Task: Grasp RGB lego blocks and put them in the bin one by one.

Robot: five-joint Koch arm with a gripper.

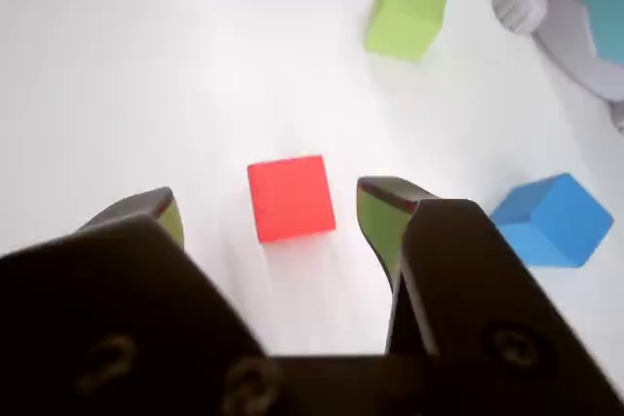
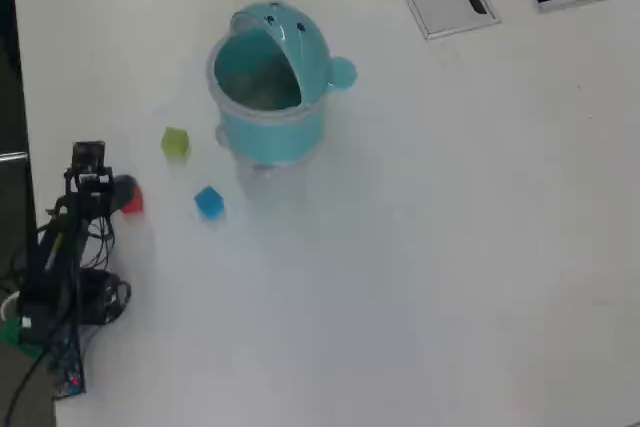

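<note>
The gripper point(image 1: 268, 207) stood spread wide, its two jaws either side of the red block point(image 1: 290, 198) with clear gaps on both flanks; nothing was pinched. The red block rested on the white table point(image 1: 127, 65), all three blocks lying apart from one another. In the wrist view the blue block point(image 1: 552, 221) lay just beyond the right jaw, the green block point(image 1: 408, 7) further ahead, near the bin point(image 2: 268, 97).

Risk, as judged: the red block sat slightly askew to the jaws, so closing could twist or squirt it out; a sideways drift could nudge the blue block. The overhead view showed the bin's lid raised and its mouth open, with bare table between arm and bin, apart from the green and blue blocks near that path
</note>
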